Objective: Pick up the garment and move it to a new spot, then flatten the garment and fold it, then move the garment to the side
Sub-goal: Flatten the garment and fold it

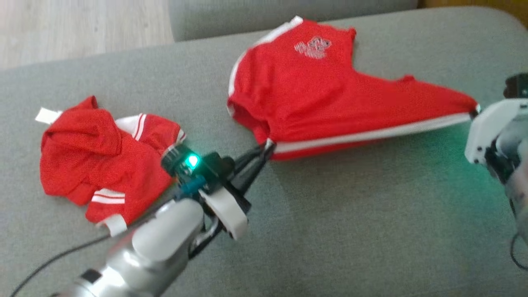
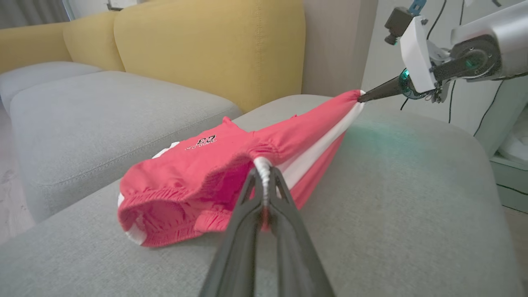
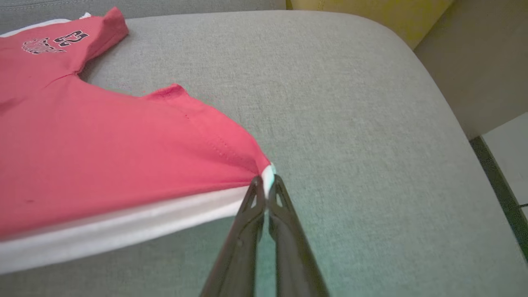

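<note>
Left jaws fully closed, pinching the gathered waistband end of the white side stripe point(image 2: 313, 152) on the red shorts point(image 1: 313, 95). Right jaws also fully closed, clamped on the other end of that stripe at the leg hem corner. Stripe edge is pulled taut in a straight line between the two, lifted a bit off the grey cushion point(image 1: 350, 214); shadow visible under it. Rest of the shorts drapes away from the stripe and lies on the cushion, waistband opening slack on the left side, printed logo and number point(image 1: 312, 46) facing up near the far edge. Shorts sit mid-cushion toward the back, in head view centre to right. Left arm point(image 1: 165, 239) comes in from lower left, green light point(image 1: 192, 161) lit on the wrist; green glow on the cushion near the right wrist too. Second red garment point(image 1: 99, 161) with white stripes, crumpled, on the same cushion left of the left arm, well apart from the shorts. Yellow sofa back point(image 2: 206, 45) behind the cushion, pale wood floor point(image 1: 62, 29) at far left.
</note>
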You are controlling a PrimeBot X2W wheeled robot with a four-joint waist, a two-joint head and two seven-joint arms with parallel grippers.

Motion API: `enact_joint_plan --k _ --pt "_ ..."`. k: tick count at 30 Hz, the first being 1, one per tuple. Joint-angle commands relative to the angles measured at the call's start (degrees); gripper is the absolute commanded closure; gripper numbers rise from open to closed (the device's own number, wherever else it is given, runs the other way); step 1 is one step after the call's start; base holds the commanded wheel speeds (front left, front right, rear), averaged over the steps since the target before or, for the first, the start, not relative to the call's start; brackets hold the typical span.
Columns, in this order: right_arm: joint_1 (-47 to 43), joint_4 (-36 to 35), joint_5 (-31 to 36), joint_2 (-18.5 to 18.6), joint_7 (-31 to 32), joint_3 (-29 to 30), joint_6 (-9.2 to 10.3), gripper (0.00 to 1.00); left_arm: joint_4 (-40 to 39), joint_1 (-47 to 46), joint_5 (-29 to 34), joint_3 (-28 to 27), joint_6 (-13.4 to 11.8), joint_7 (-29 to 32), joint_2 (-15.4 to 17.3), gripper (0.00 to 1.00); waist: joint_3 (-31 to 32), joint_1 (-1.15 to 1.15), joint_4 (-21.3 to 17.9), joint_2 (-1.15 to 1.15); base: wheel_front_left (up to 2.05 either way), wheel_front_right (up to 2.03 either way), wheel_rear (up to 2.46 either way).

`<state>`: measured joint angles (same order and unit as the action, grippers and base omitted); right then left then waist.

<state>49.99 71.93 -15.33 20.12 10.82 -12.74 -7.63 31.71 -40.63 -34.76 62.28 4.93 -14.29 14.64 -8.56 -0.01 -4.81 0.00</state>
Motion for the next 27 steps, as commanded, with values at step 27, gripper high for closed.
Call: enact_joint_plan --k 27 --pt "-14.53 -34.97 -6.42 7.19 7.54 10.31 0.14 1.00 -14.98 5.78 -4.74 -4.64 -11.95 4.32 1.86 1.00 -0.67 0.01 2.99 0.00 0.00 0.00 0.00"
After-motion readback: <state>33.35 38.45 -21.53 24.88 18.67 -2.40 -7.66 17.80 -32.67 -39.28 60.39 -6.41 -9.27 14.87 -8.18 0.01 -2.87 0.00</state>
